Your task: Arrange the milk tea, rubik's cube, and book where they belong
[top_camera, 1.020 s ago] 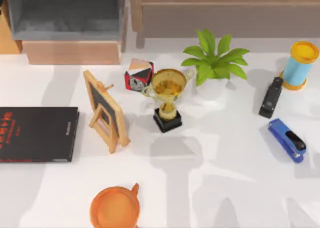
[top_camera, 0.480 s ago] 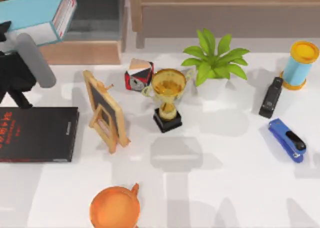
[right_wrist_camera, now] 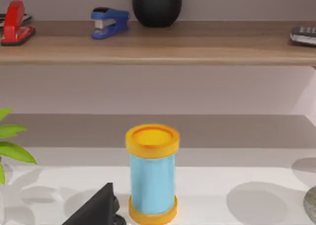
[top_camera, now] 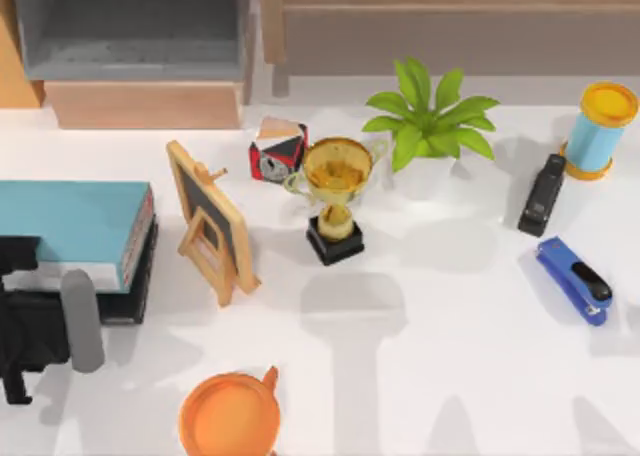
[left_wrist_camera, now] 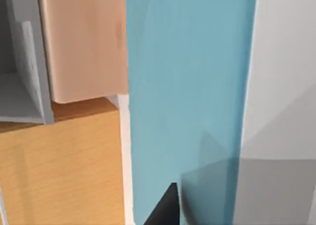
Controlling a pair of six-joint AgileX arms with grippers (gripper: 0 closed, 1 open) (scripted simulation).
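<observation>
Lying flat at the surface's left edge, the book rests on top of the thin black book, its light-blue cover up and its page edges facing right toward the small wooden easel. Its long axis runs left to right across the top view. The left arm's claw sits just on the near side of the book, close against its long edge; whether it is clenched on the book or released cannot be told from these views. The left wrist view looks along the blue cover, with the wooden cabinet and its grey compartment beyond. The grey open compartment lies at the far left, straight beyond the book from the claw, so any move there would run away from the left arm, which is clearly the nearer one. The right wrist view faces a blue cylinder with orange caps under a shelf.
</observation>
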